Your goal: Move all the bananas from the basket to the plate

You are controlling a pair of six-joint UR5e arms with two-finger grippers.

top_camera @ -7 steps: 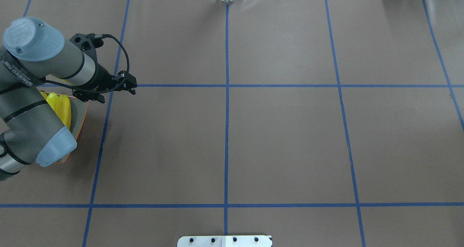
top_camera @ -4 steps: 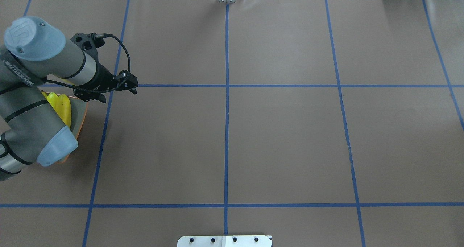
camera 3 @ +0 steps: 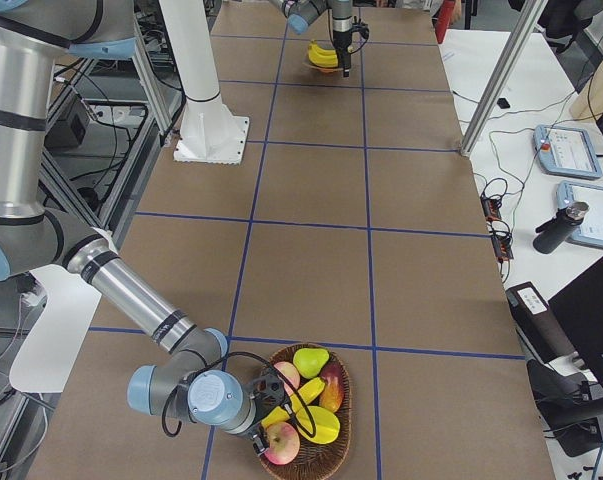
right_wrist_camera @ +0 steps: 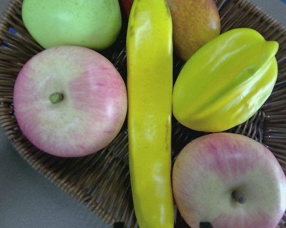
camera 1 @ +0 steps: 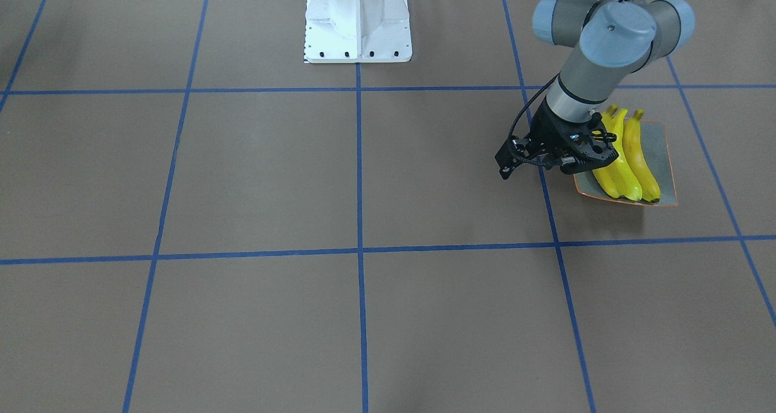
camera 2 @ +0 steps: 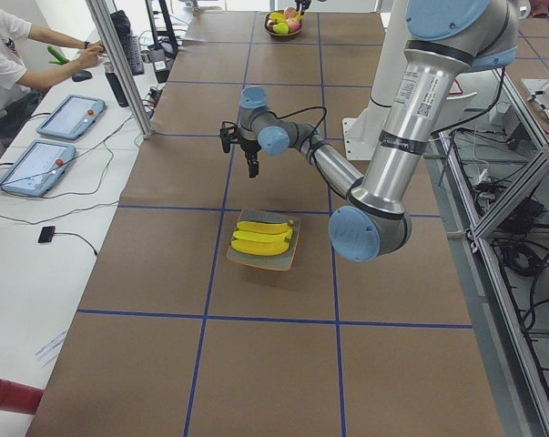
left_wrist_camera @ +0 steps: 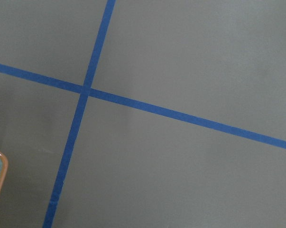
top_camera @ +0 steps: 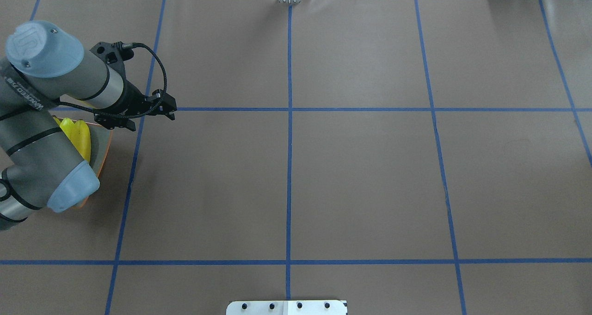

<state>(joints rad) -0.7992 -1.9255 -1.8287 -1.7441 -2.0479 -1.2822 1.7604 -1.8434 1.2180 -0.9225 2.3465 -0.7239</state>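
Left fingers: the left gripper [camera 1: 508, 164] hangs over bare counter just beside the plate, its black fingers [top_camera: 170, 108] wide apart with nothing between them.
Right fingers: the right gripper [camera 3: 264, 425] sits at the basket's edge; its fingers are half open.
Plate bananas: three smooth, curved yellow bananas [camera 1: 627, 158] lie side by side on the plate.
Plate: the plate [camera 1: 665, 164] is square, shallow, grey-green with a thin orange rim, flat on the counter.
Basket banana: one long glossy banana [right_wrist_camera: 150, 114] lies down the middle of the basket.
Basket: the basket [right_wrist_camera: 95, 183] is round, brown woven wicker.
Other fruit: blushed apples [right_wrist_camera: 69, 102], a ribbed yellow-green starfruit [right_wrist_camera: 226, 78], a green fruit [right_wrist_camera: 71, 21].
Counter: the counter [top_camera: 360, 181] is matte brown, gridded with blue tape [top_camera: 289, 167].
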